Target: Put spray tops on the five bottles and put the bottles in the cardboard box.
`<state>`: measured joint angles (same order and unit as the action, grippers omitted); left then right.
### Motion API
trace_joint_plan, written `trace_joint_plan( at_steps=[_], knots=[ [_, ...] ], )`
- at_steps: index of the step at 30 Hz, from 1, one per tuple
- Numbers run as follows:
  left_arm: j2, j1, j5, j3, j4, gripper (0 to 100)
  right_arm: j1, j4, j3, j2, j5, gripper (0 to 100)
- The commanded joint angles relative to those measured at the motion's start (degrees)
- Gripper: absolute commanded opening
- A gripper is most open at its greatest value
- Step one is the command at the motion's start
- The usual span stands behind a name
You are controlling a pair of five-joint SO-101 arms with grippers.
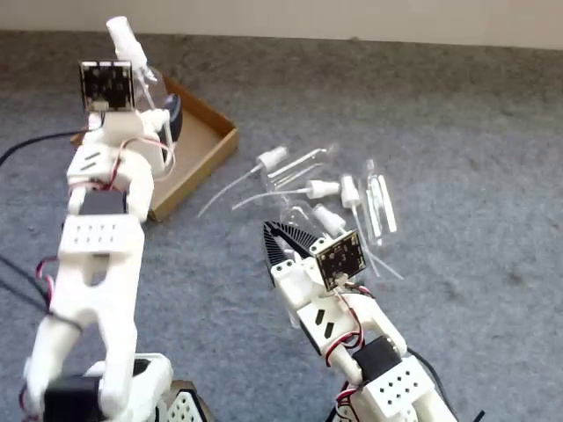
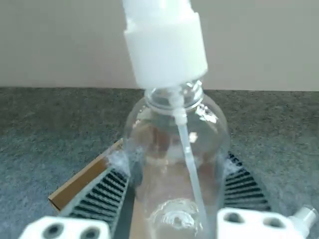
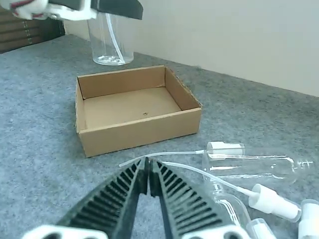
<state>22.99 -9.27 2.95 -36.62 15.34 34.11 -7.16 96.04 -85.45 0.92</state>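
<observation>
Bottle [image 2: 174, 164], spray top [image 2: 164, 45] on its neck, clamped in left end effector [image 2: 174, 172], raised near cardboard box [image 3: 139, 132], right end effector [image 3: 148, 174] closed together, empty, beside loose bottles [image 3: 249, 167] on surface [image 1: 440, 105]

Glossy clear plastic bottle [image 2: 154, 164], matt cardbd box [image 3: 139, 132], rough carpet [image 1: 440, 105].

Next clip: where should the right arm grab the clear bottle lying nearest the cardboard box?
Probably mid-body on the clear plastic bottle, coming down from above with jaws across its width. It lies flat on the grey carpet, and a white spray top crowds its box-side end.
</observation>
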Motion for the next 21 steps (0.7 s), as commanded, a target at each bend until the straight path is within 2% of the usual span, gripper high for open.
trace_joint_plan(
  at_steps=[1, 10, 21],
  knots=[
    [-6.5, -1.2, -0.4, 7.3, -5.3, 9, -0.8, -0.5, 9.8, -0.2, -0.2, 0.8],
    [-28.0, -1.5, -0.6, 10.4, -31.9, 9, -0.9, -0.5, 9.8, -0.2, -0.2, 0.8],
    [-52.0, -4.9, -0.6, 31.5, -33.1, 9, -0.9, -0.5, 9.8, -0.2, -0.2, 0.8]
  ],
)
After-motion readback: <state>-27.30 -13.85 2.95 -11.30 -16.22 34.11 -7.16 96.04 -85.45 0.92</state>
